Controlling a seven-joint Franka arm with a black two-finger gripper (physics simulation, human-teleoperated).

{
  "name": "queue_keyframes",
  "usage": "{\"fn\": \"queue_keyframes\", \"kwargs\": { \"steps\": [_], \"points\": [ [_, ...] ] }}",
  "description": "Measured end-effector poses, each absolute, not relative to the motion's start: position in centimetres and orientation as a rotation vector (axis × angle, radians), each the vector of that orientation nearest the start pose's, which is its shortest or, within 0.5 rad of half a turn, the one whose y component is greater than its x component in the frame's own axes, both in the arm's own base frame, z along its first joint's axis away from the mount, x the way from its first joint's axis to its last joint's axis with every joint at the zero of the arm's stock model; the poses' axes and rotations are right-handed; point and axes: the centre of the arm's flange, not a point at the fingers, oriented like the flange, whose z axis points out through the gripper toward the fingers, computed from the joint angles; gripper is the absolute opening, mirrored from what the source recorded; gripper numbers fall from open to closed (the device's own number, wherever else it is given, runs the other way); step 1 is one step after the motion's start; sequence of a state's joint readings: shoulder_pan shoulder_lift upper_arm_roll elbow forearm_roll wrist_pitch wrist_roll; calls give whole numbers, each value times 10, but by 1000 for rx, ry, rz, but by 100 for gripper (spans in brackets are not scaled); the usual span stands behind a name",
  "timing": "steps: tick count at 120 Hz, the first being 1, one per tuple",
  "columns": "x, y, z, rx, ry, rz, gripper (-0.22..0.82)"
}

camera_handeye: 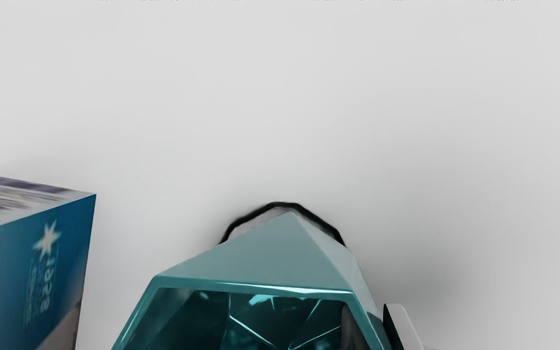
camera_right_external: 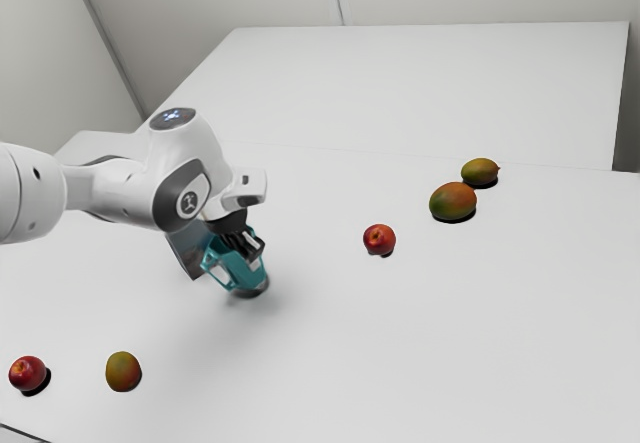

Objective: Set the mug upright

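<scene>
Left of centre in the exterior view, the mug (camera_right_external: pixel 246 274) leans, its wall pinched between the fingers (camera_handeye: pixel 406 324). Grasping looks done; straightening and release remain.

Bright, even, pale light covered the smooth white table (camera_right_external: pixel 500 343), and it seemed to come from above. Small, dark shadows lay tight beneath the round, glossy red fruit (camera_right_external: pixel 27 373) near the table's edge at the exterior view's lower left. A broad, soft grey shadow spread around the faceted teal mug (camera_handeye: pixel 255 257). In the wrist view, white glints ran along its rim, while its hollow was much darker, with sharp little streaks of reflected light.
</scene>
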State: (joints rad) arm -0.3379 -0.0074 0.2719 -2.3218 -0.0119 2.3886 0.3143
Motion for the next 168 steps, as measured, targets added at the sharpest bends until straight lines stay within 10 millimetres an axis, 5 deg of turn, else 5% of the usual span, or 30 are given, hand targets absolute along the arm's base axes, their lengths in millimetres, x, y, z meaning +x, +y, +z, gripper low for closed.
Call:
{"fn": "queue_keyframes", "kwargs": {
  "steps": [76,126,168],
  "points": [
    [521,-30,340,-3078,568,-91,-17],
    [525,-30,349,-3078,605,-118,11],
    [530,-37,379,-3068,648,-201,24]
  ]
}}
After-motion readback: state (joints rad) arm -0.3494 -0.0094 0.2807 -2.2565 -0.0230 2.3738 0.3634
